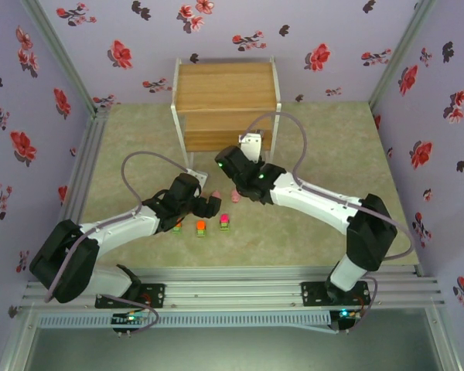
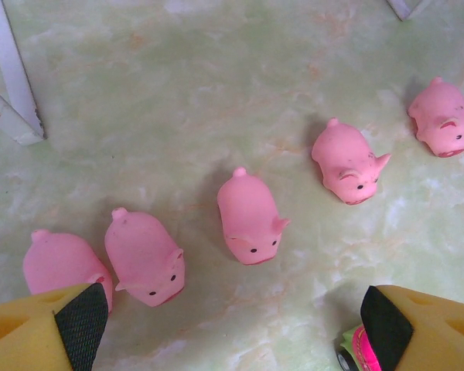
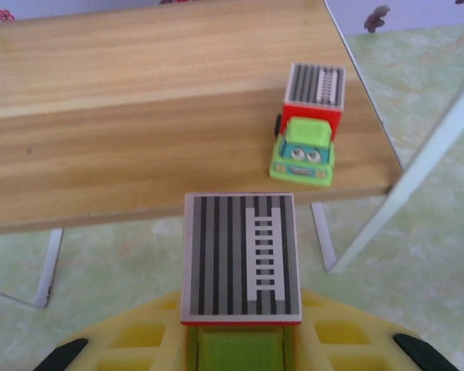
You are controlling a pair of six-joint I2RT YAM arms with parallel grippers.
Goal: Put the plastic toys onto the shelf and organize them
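Gripping a grey-topped truck (image 3: 240,259) in the right pincer (image 3: 240,352), just short of the lower board of the shelf (image 3: 139,139), near-left of a second truck (image 3: 309,127). Likely light, hard, slick: squeeze flat sides. Hovering the left pincer (image 2: 232,325) wide over pigs (image 2: 250,219) on the worktop (image 2: 178,93).

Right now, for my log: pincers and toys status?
Left pincer open over five pigs. Right pincer shut on grey-topped truck, facing shelf. Another truck shelved, ahead right.

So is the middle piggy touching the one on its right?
Apart. The left wrist view shows a strip of bare table between the middle pig and the pig to its right.
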